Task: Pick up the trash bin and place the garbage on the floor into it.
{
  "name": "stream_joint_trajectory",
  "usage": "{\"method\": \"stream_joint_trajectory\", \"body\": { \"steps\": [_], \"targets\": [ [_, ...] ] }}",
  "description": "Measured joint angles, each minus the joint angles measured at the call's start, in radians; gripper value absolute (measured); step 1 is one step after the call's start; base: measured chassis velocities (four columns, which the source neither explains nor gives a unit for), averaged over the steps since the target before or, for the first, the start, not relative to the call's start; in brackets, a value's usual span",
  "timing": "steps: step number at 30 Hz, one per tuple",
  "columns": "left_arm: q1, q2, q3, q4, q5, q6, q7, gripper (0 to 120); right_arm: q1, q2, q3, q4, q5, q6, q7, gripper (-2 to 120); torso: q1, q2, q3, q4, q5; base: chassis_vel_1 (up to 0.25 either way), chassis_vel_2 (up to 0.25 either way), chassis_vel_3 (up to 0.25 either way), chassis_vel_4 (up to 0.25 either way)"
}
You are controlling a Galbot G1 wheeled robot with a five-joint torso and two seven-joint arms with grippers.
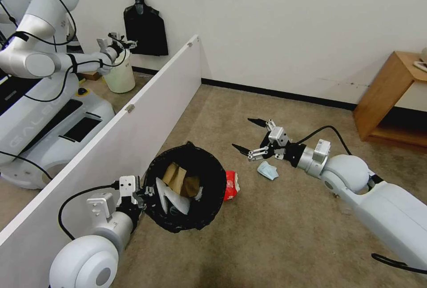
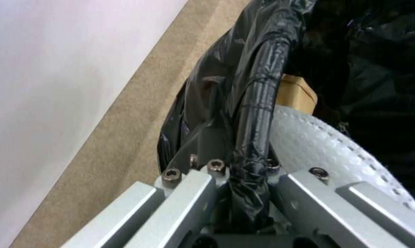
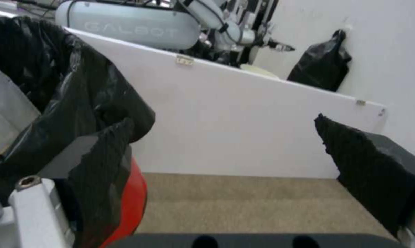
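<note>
The trash bin point(image 1: 209, 210), lined with a crinkly black bag, sits low over the carpet beside the white partition. My left gripper point(image 1: 141, 194) is shut on its near-left rim; the left wrist view shows my left gripper point(image 2: 244, 172) clamped over the bagged rim point(image 2: 258, 103). Inside lie a brown cardboard piece point(image 1: 175, 177) and a white slipper point(image 1: 171, 201). A crushed red packet point(image 1: 230, 185) rests on the floor against the bin's right side. A light-blue face mask point(image 1: 268, 170) lies just under my right gripper point(image 1: 242, 133), which is open and empty.
A white partition board point(image 1: 133, 119) runs along the left. Behind it stand another robot point(image 1: 40, 57) and a pale bucket point(image 1: 120, 77). A flat black bag point(image 1: 146, 30) hangs on the wall. A wooden table point(image 1: 387, 97) stands at the right. The carpet in front is open.
</note>
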Motion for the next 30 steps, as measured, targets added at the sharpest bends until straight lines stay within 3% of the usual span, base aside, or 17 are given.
{"method": "stream_joint_trajectory", "body": {
  "steps": [9, 30],
  "targets": [
    [0.0, -0.001, 0.0, 0.004, 0.005, -0.003, 0.003, 0, 0.023, 0.003, 0.009, -0.011, 0.018, -0.053, -0.077, 100, 0.0, 0.0, 0.0, -0.0001, -0.0001, 0.0, 0.0, 0.0, 0.0],
    [0.021, -0.022, 0.003, -0.015, 0.038, -0.007, 0.025, 0, 0.006, -0.008, 0.0, 0.0, 0.009, 0.003, -0.039, 100, 0.0, 0.0, 0.0, 0.0, -0.0001, -0.075, 0.083, 0.078, -0.083]
  ]
}}
